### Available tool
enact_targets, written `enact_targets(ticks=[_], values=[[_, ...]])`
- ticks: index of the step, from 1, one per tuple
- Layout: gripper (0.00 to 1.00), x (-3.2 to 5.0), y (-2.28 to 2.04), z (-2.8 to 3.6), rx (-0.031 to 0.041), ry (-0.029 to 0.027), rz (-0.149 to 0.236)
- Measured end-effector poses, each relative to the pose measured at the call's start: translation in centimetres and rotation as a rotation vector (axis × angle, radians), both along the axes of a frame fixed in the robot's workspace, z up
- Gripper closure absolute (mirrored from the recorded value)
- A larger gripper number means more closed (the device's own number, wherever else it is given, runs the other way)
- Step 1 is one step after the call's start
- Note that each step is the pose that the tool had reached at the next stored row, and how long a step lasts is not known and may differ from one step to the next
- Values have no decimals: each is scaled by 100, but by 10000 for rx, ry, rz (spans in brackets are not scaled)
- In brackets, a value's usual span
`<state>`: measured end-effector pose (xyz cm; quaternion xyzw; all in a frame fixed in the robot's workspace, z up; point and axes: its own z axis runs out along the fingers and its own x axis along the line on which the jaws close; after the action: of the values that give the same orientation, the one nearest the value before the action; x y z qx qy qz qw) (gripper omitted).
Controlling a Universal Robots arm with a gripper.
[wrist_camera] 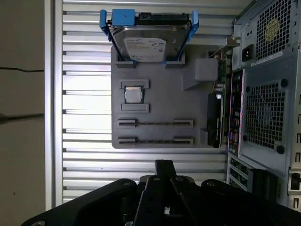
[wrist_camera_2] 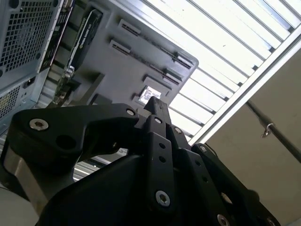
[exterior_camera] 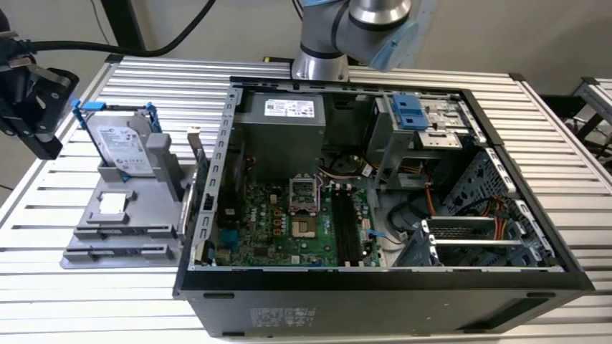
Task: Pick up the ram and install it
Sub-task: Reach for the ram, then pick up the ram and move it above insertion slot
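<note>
The ram [wrist_camera: 155,123] stands on edge as a thin dark stick in a slotted row of the grey holder [wrist_camera: 160,101]. A second similar stick [wrist_camera: 155,140] fills the row beside it. My gripper [wrist_camera: 163,165] hovers over the slatted table just off the holder's edge nearest those rows, fingers together with nothing between them. In the second wrist view the shut gripper [wrist_camera_2: 154,101] points toward the holder [wrist_camera_2: 117,75]. In the exterior view the gripper [exterior_camera: 43,143] hangs at the far left, above and beside the holder [exterior_camera: 143,215]. The motherboard's long black slots [exterior_camera: 346,231] lie inside the open case.
A silver hard drive with blue rails [wrist_camera: 148,44] and a small square chip [wrist_camera: 133,94] sit on the holder, and a dark card [wrist_camera: 217,110] stands at its case-side edge. The open computer case [exterior_camera: 383,276] fills the middle of the table. Black cables [exterior_camera: 125,46] hang behind.
</note>
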<state>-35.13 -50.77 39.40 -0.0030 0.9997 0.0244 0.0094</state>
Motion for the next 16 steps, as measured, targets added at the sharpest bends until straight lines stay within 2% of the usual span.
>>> enact_targets(ticks=[3, 14, 16], values=[[100, 0, 0, 0, 0, 0, 84], [100, 0, 0, 0, 0, 0, 1394], [100, 0, 0, 0, 0, 0, 1447]])
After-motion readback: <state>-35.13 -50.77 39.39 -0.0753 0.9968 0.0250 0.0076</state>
